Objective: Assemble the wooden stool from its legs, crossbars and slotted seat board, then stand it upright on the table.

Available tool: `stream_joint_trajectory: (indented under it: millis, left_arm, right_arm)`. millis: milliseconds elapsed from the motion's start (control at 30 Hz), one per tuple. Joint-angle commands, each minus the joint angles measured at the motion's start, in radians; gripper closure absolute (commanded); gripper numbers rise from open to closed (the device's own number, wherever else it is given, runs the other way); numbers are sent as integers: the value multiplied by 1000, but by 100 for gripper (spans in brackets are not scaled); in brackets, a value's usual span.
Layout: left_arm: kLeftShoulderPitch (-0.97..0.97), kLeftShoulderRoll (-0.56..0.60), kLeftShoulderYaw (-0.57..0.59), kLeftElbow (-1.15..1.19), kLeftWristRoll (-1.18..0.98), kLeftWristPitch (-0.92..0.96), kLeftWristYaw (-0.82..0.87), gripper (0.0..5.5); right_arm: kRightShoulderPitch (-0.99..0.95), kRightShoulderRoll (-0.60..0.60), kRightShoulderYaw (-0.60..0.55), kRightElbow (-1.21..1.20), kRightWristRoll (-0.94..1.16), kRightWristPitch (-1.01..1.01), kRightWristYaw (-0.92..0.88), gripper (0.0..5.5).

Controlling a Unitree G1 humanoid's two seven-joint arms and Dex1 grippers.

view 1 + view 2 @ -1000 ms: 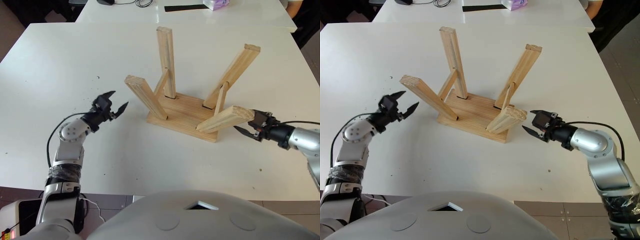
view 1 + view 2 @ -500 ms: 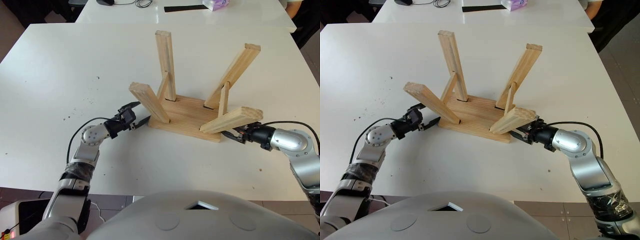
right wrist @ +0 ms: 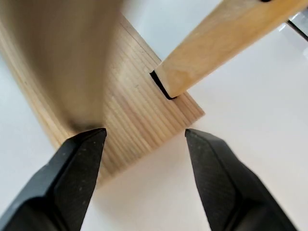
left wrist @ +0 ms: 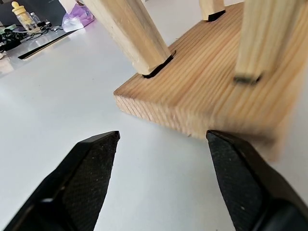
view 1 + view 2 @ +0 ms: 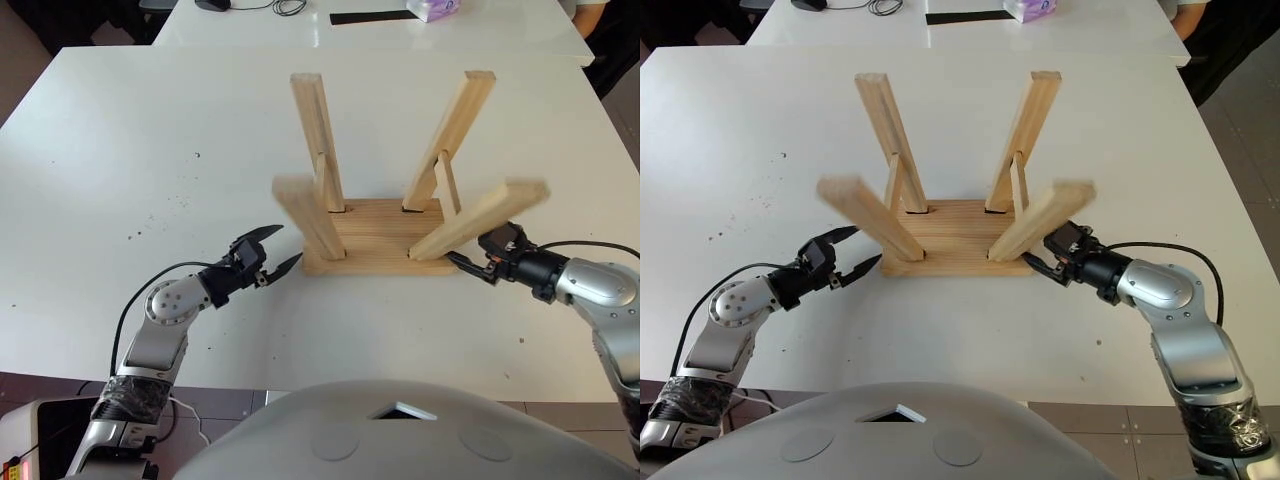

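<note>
A: Stool status?
B: I've got the stool point(image 5: 375, 205) upside down on the table point(image 5: 120, 130), seat board point(image 5: 385, 238) flat, legs point(image 5: 318, 130) pointing up.
A: Jaws?
B: Left gripper point(image 4: 162, 137) is spread wide and holding nothing. Board corner sits just ahead of its tips, apart. Right gripper point(image 3: 144, 132) is also wide, with the board's other end just ahead of and below its tips and the near-right leg point(image 5: 470, 215) slanting over it. Contact there: can't tell.

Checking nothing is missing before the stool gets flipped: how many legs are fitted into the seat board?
4: far left leg, far right leg, near left leg, near right leg, all standing up from the seat board.
</note>
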Motion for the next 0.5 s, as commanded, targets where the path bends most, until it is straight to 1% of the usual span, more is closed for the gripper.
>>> stream_joint_trajectory:
  millis: [33,200,300,400,500]
  left_arm:
    - [-18,10,3,28,25,-17,4,213]
    - [-34,18,13,33,20,-12,-5,213]
    - [-17,35,-2,42,58,-44,-10,213]
    - [-2,35,-13,51,112,-74,19,213]
    - [8,29,-21,54,138,-89,37,213]
  right_arm:
    - [-4,-20,2,61,-19,-56,12,245]
    - [6,-1,-5,74,-20,-92,-1,245]
    - [12,-22,11,144,-97,-161,-31,245]
    - [20,-54,43,223,-207,-262,-66,245]
    - [22,-51,64,234,-241,-301,-72,245]
